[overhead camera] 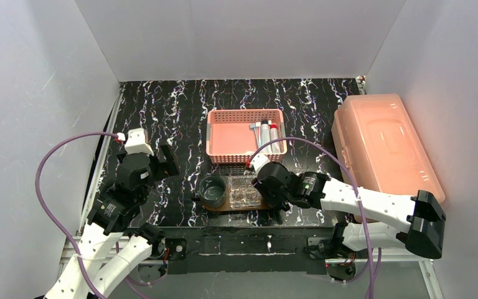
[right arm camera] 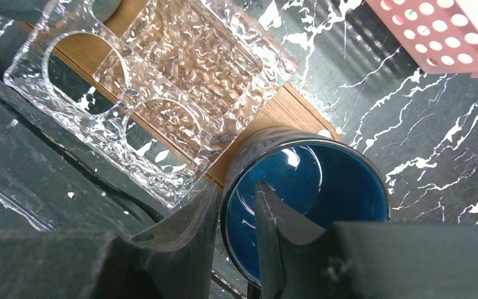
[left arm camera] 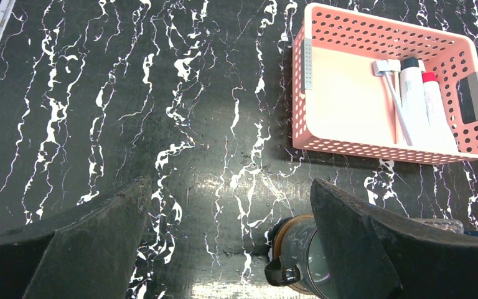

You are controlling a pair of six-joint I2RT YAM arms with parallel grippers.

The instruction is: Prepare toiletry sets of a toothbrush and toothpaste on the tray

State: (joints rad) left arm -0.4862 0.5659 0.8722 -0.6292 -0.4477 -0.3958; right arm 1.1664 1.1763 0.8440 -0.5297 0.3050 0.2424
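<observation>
The dark wood tray [overhead camera: 236, 208] lies near the front edge and also shows in the right wrist view [right arm camera: 280, 112]. On it stand a grey cup [overhead camera: 213, 191], a clear glass holder [overhead camera: 246, 192] and a blue cup [right arm camera: 323, 180] at its right end. My right gripper [right arm camera: 236, 187] is partly open at the blue cup's rim, one finger inside and one outside. A toothbrush [left arm camera: 396, 103] and two toothpaste tubes [left arm camera: 414, 93] lie in the pink basket [left arm camera: 342, 81]. My left gripper [left arm camera: 229, 184] is open and empty above the table, left of the grey cup [left arm camera: 299, 249].
The pink perforated basket [overhead camera: 246, 112] stands behind the tray. A large translucent pink lidded box [overhead camera: 383, 143] fills the right side. White walls close in the black marbled table on three sides.
</observation>
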